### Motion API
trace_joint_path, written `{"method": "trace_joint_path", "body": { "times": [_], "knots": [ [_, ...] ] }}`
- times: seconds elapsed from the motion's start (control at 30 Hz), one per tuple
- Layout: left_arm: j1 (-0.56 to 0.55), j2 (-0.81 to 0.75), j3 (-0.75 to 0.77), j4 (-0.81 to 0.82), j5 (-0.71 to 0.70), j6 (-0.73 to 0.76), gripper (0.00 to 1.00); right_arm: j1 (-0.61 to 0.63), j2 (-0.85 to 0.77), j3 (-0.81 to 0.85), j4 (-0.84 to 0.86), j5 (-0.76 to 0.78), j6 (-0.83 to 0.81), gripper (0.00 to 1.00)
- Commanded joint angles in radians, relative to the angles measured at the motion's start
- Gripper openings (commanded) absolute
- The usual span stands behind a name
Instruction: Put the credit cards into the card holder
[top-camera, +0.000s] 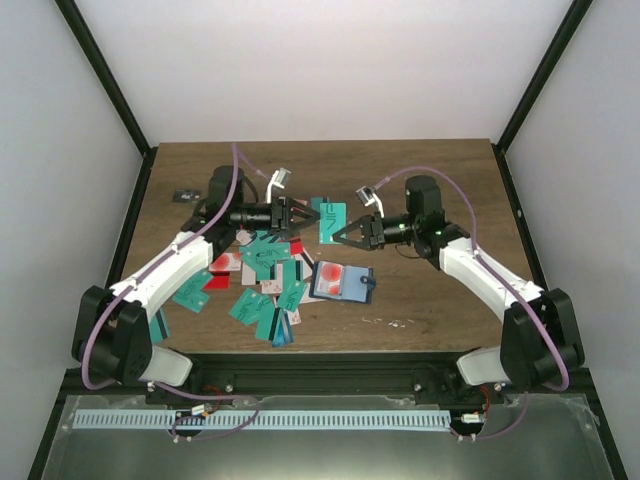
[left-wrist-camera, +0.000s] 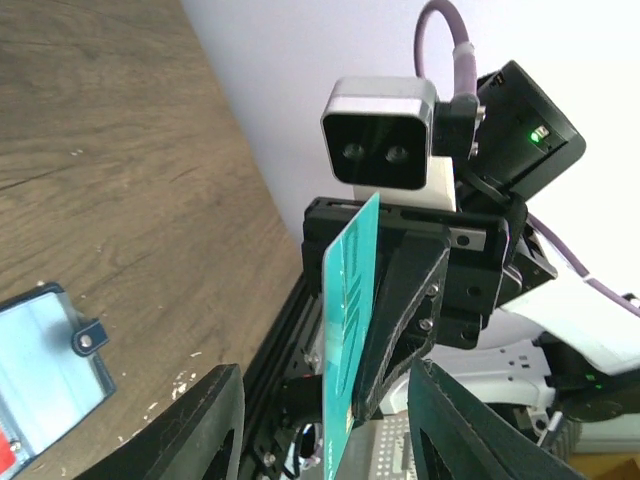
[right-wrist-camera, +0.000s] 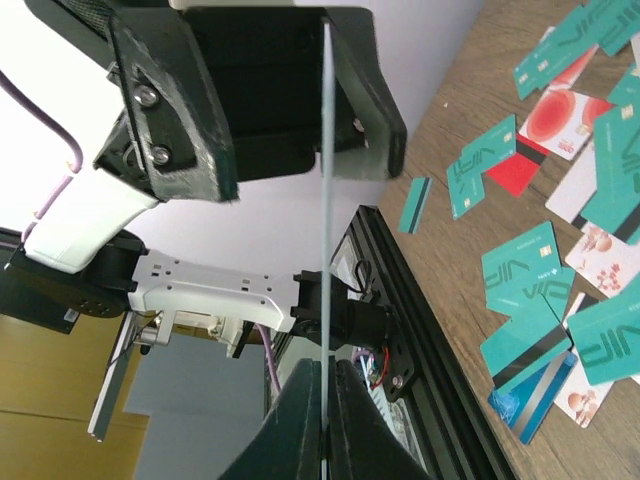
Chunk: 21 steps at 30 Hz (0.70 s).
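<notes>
A teal credit card (top-camera: 333, 218) stands on edge in the air over the table's middle, with my right gripper (top-camera: 340, 234) shut on its lower end. The right wrist view shows it edge-on as a thin line (right-wrist-camera: 325, 250) pinched between the fingers (right-wrist-camera: 300, 420). My left gripper (top-camera: 310, 213) faces it from the left, open, its jaws on either side of the card (left-wrist-camera: 350, 320) without touching. Several more credit cards (top-camera: 258, 285), teal, red and white, lie scattered in front of the left arm. The dark blue card holder (top-camera: 340, 283) lies open on the table, a red-blotched card showing inside.
A tiny black-grey object (top-camera: 183, 194) sits at the table's far left. The card holder's clasp corner (left-wrist-camera: 88, 338) shows low in the left wrist view. Scattered cards (right-wrist-camera: 540, 270) lie near the table's front edge, along the black frame rail (right-wrist-camera: 430, 330).
</notes>
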Motion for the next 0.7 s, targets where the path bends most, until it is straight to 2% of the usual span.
{"method": "trace_joint_path", "body": {
  "times": [0.0,0.47,0.6,0.67],
  "knots": [
    [0.001,0.019,-0.022,0.123,0.094,-0.057,0.47,-0.008,0.007,0.061,0.066,-0.043,0.035,0.01],
    [-0.027,0.081,-0.034,0.266,0.145,-0.162,0.24,-0.008,0.06,0.064,0.174,-0.079,0.086,0.01],
    [-0.042,0.088,-0.036,0.287,0.131,-0.173,0.08,-0.008,0.073,0.067,0.171,-0.084,0.069,0.01],
    [-0.042,0.089,-0.038,0.278,0.117,-0.168,0.04,-0.008,0.077,0.076,0.115,-0.051,0.029,0.01]
  ]
}}
